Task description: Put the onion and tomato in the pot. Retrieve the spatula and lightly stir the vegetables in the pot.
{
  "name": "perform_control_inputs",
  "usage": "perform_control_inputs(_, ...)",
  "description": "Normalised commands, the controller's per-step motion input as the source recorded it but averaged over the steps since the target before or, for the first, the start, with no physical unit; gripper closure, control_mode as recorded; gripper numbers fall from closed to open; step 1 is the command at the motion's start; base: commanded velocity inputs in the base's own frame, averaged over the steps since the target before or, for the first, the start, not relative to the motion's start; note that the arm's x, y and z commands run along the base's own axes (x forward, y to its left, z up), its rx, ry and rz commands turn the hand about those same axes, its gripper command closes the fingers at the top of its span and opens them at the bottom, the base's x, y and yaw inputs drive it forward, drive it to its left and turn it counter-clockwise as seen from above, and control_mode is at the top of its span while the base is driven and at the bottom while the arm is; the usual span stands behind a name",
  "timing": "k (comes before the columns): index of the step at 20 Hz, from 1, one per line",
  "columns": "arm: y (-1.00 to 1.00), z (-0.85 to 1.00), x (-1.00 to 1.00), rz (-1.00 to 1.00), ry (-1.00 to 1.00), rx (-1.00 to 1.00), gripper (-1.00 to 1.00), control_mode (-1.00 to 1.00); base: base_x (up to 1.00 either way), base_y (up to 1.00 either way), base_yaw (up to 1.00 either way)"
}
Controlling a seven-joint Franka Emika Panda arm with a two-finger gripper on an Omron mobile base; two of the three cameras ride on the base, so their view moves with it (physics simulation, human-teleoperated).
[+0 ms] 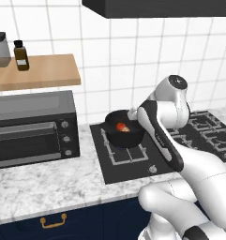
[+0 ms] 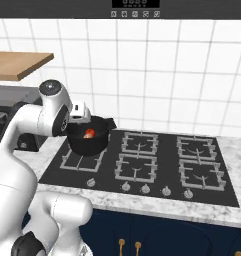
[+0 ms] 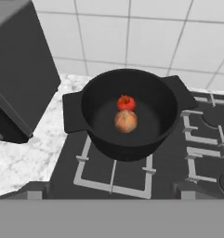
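Jaws wide open, empty, above pot [image 3: 127, 135]

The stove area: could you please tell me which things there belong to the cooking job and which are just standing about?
Part of the job:
- pot, on a burner
- tomato, inside the pot
- onion, inside the pot, beside the tomato

Just standing about:
- oven
- bottle on the shelf

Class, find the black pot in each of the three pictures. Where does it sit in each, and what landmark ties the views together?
Left base view: pot at centre, just left of the arm.
Right base view: left of centre, on the stove's left burner.
Hand view: centre, holding the tomato and onion.
Shared landmark: the stove.
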Motion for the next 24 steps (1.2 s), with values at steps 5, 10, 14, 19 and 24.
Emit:
perform_control_inputs(5,0.0,0.0,0.0,0.0,0.0,0.0,-1.0,1.0,-0.81,-0.5,-0.05)
perform_control_inputs(10,0.0,0.0,0.0,0.0,0.0,0.0,-1.0,1.0,0.14,-0.66,-0.07)
perform_control_inputs(14,0.0,0.0,0.0,0.0,0.0,0.0,-1.0,1.0,0.44,-0.97,-0.05)
perform_control_inputs(19,0.0,0.0,0.0,0.0,0.0,0.0,-1.0,1.0,0.83,-0.78,0.0)
perform_control_inputs(24,-0.06,0.0,0.02,0.0,0.02,0.02,-1.0,-1.0,0.4,-0.27,0.0)
